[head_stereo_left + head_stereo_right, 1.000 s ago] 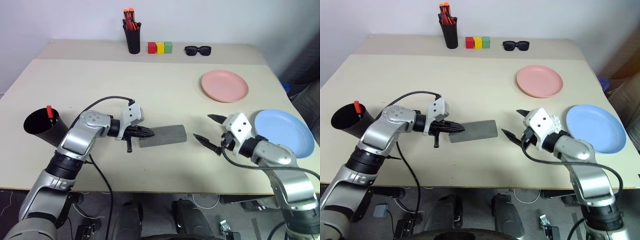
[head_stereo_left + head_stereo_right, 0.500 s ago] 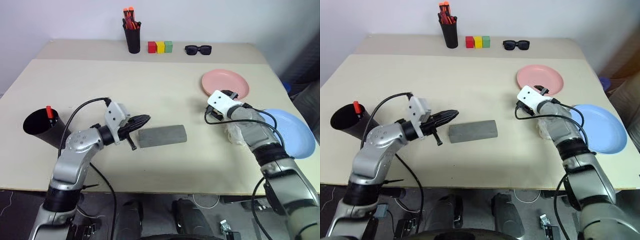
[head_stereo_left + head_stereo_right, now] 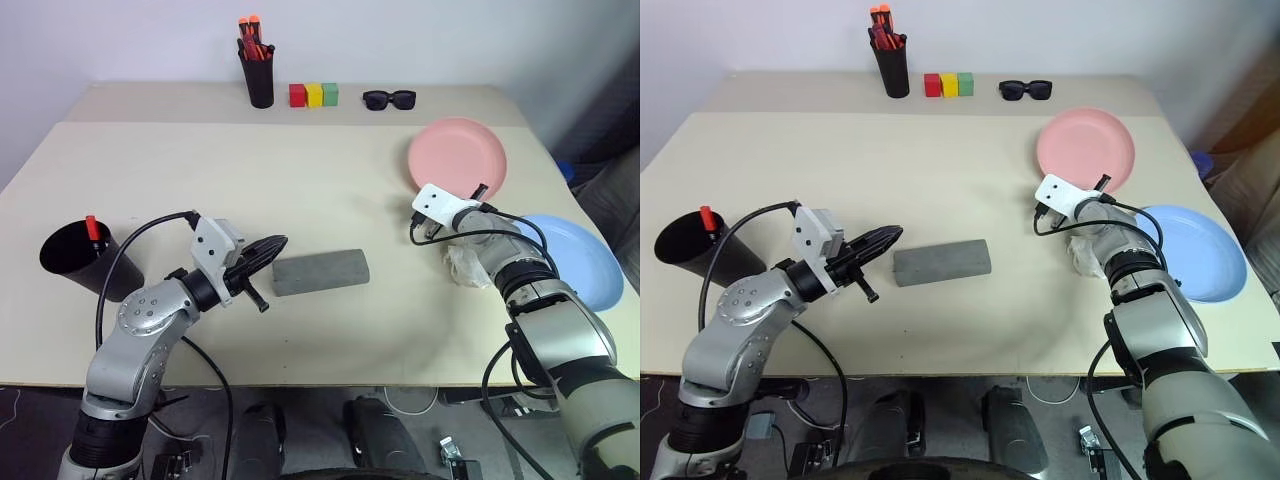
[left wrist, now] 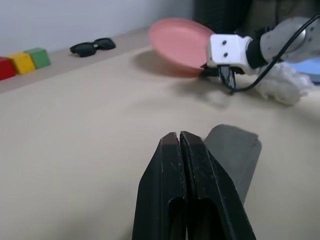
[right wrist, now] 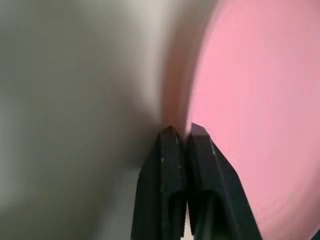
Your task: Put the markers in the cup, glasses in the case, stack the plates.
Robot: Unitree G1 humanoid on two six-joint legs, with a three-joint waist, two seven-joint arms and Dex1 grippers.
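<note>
The salmon pink plate (image 3: 455,150) sits at the right with its far rim tipped up off the table. My right gripper (image 3: 478,191) is shut on the near rim, and its fingertips (image 5: 172,137) pinch the plate's edge (image 5: 250,100). The light blue plate (image 3: 580,262) lies flat beside my right forearm. The grey case (image 3: 320,272) lies closed at mid-table. My left gripper (image 3: 272,245) is shut and holds nothing, a short way left of the case (image 4: 234,150). The black cup (image 3: 72,260) stands at the left edge with a red marker (image 3: 91,227) in it. The glasses are in view.
Along the far edge stand a black pen pot (image 3: 260,78) with orange-tipped pens, three coloured blocks (image 3: 314,95) and black sunglasses (image 3: 390,99). The table's front edge runs just below both arms.
My right gripper reached forward to the pink plate and shut on its near rim, and its far rim now tilts up. My left gripper drew back from the case and stayed shut.
</note>
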